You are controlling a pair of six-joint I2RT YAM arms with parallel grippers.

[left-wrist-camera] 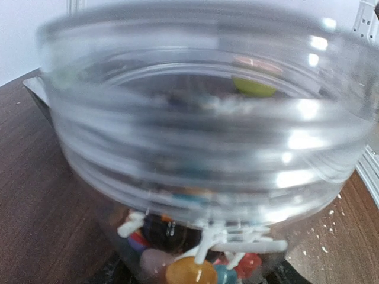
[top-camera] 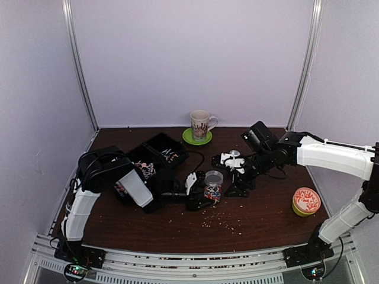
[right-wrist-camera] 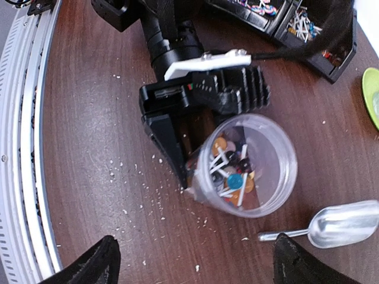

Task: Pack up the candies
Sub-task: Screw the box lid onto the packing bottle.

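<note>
A clear plastic jar (top-camera: 213, 186) stands upright on the brown table, with lollipop-like candies (right-wrist-camera: 234, 171) on white sticks at its bottom. My left gripper (top-camera: 199, 199) is shut on the jar; one black finger (right-wrist-camera: 169, 145) presses its side and the other is hidden behind it. In the left wrist view the jar (left-wrist-camera: 201, 130) fills the frame, with the candies (left-wrist-camera: 192, 266) low down. More candies (right-wrist-camera: 302, 23) lie in the black tray (top-camera: 155, 155). My right gripper (right-wrist-camera: 195, 266) hangs open beside the jar, holding nothing. A metal scoop (right-wrist-camera: 343, 223) lies on the table by its fingertip (right-wrist-camera: 299, 263).
A mug on a green saucer (top-camera: 197, 136) stands at the back centre. A round orange tin (top-camera: 306, 201) sits at the right. Pale crumbs (top-camera: 222, 222) are scattered in front of the jar. A metal rail (right-wrist-camera: 23, 177) runs along the near edge.
</note>
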